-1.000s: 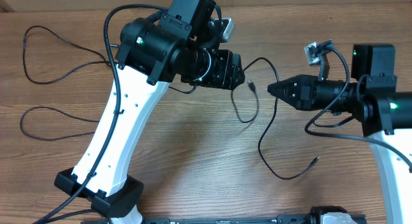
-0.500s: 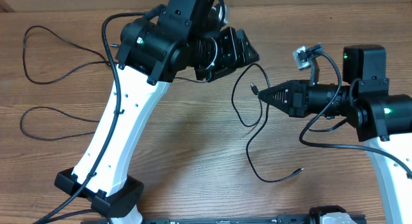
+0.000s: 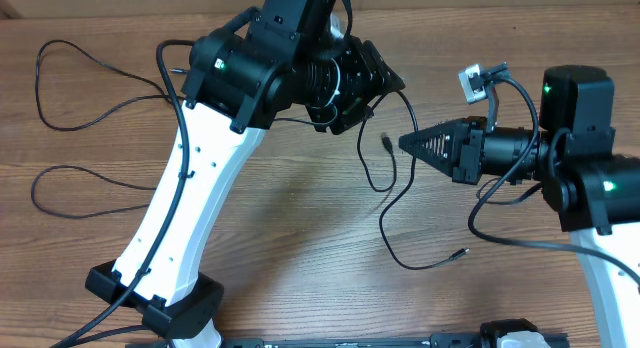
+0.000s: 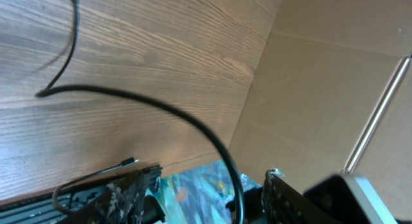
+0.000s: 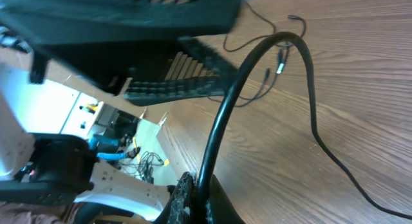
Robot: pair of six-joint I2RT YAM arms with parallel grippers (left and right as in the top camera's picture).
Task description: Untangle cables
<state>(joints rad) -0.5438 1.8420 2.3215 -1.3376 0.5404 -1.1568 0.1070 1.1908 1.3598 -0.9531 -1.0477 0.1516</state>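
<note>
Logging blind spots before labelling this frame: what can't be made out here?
Whether the left gripper pinches the thin black cable: overhead, its dark body hides contact; left wrist, blurred, cut off below.
Right gripper fingertips: right wrist, below the frame edge.
Small black plug tip type: overhead, too small.

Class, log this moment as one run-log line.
left gripper: open, cable between fingers | right gripper: shut on cable

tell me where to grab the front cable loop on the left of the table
Take the front cable loop on its far run: that stretch lies flat and nearly straight on the table, with bare wood on both sides. Come straight down from above with the jaws across the cord.
</note>
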